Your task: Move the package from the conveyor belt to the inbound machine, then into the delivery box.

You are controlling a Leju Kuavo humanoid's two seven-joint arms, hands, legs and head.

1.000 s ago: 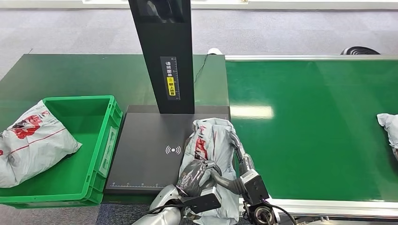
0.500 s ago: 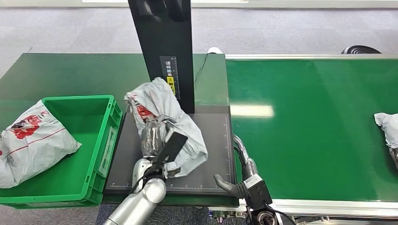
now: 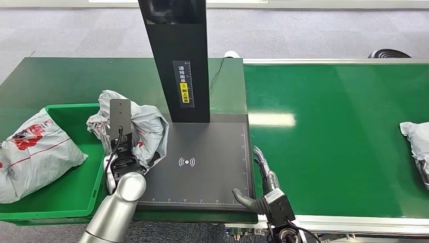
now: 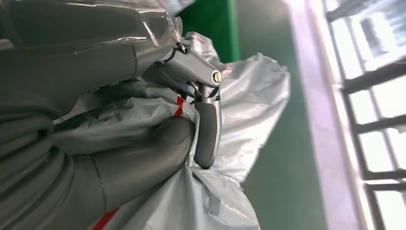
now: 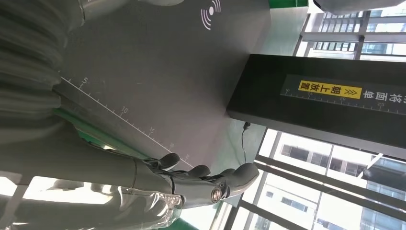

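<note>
Fingers (image 4: 207,129) of my left hand (image 3: 121,161) are wrapped tight into the grey package (image 3: 146,129), and from the wrist camera I see film bunched between thumb and fingers, so the hold looks firm. The bag hangs crumpled from that hand, right over the edge where the scanner plate (image 3: 212,167) meets the green box (image 3: 109,167), part over the plate and part over the box rim. I judge the scan step done and the drop into the box as the step in hand. To do it well I want the whole bag past the near wall before I let go, since a trailing corner could catch the rim and slump back onto the plate. Another bag (image 3: 35,152) already lies against the far side of the box and hangs over its wall, so I aim for the bare floor between it and the near wall. My right hand (image 3: 255,187) rests at the plate's corner beside the belt (image 3: 334,142), fingers spread and holding nothing; I leave it there. A further parcel (image 3: 417,139) waits well apart on the belt.
</note>
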